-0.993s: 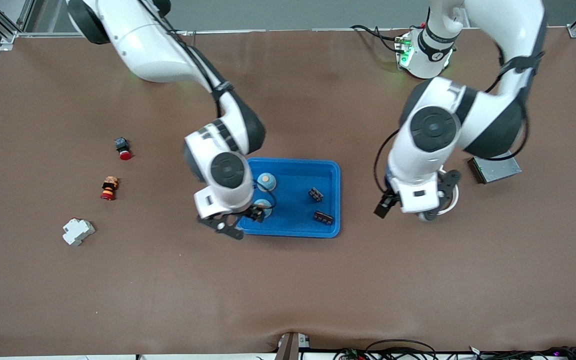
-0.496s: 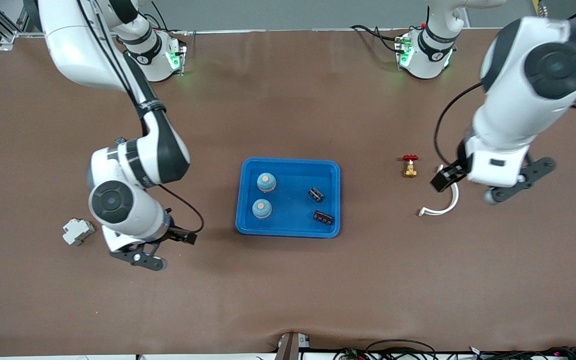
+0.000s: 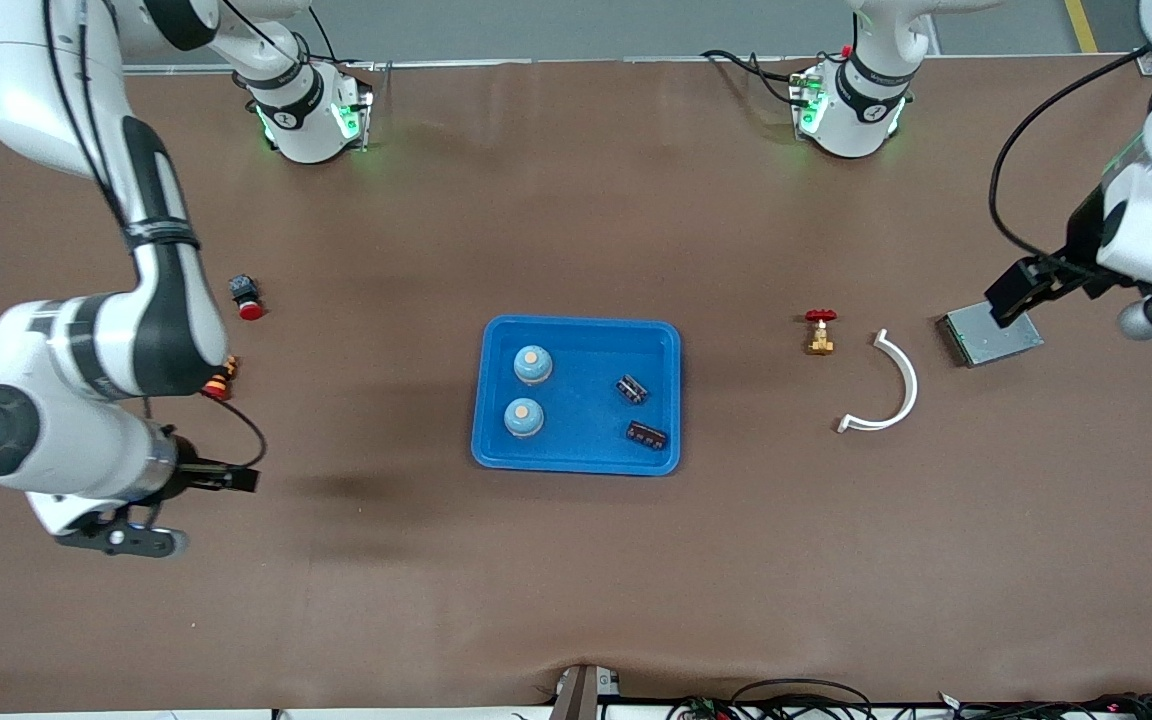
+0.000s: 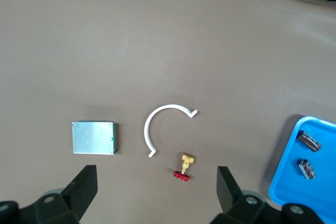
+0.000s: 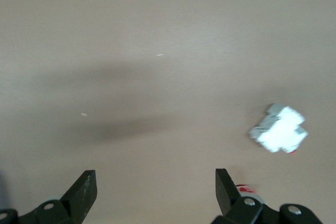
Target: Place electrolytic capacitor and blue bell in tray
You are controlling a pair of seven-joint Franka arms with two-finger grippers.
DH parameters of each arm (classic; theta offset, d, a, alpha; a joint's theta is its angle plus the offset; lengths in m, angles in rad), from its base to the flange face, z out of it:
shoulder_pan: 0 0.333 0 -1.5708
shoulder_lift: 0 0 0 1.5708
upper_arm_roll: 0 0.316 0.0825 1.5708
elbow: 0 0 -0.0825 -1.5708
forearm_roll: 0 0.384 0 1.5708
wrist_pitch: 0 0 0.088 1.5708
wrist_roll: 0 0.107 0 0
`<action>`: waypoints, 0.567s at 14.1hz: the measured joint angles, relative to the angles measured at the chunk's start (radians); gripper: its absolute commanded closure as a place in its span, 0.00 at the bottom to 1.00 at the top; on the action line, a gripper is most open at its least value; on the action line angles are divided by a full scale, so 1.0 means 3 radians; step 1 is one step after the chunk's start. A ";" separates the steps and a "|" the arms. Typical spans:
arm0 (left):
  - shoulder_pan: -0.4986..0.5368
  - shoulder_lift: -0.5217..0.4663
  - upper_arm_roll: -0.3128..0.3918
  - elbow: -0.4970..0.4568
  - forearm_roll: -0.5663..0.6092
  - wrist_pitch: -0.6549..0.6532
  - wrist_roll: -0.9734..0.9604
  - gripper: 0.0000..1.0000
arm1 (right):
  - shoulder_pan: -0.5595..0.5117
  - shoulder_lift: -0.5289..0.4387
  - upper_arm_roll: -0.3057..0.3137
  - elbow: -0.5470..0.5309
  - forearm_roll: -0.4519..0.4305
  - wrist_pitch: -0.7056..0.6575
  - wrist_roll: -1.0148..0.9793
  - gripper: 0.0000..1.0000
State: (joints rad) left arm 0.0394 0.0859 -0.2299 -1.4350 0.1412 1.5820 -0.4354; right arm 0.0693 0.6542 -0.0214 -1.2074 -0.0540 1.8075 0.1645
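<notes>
Hanging with fingers spread wide and nothing between them, the left gripper (image 4: 156,184) is up over the table at the left arm's end, above the small grey metal box (image 3: 991,337). Same story for the right gripper (image 5: 156,192): wide apart, empty, up over bare table at the right arm's end.

In the middle sits the bright-blue tray (image 3: 666,338), shallow, rounded corners, raised rim. Inside it are two blue bells (image 3: 533,365) with pale orange tops, one nearer the front camera than the other, and two dark electrolytic capacitors (image 3: 632,389) toward the left arm's end of the tray.

The left wrist view catches only one corner of the tray with both capacitors, plus the white curved piece (image 4: 163,125), the brass valve with red handle (image 4: 184,167) and the grey box. The right wrist view shows a white block (image 5: 278,128) that the front view hides under the arm, with something red beside it, possibly a push button.
</notes>
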 measured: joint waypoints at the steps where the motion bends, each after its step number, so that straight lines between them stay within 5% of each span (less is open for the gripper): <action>1: 0.0035 -0.0049 0.0009 -0.0005 -0.0058 -0.0019 0.0142 0.00 | -0.0097 -0.0023 0.0000 -0.0020 0.0001 0.0000 -0.0174 0.00; 8: -0.0058 -0.0567 0.0523 -0.0387 -0.0362 -0.0241 0.0924 0.00 | -0.0471 -0.0422 0.0003 -0.0043 0.0009 -0.0362 -0.0784 0.00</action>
State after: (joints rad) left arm 0.0221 -0.0842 -0.0729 -1.5512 0.0326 1.5098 -0.1583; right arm -0.0720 0.5274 -0.0205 -1.2203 -0.0512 1.6990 -0.0707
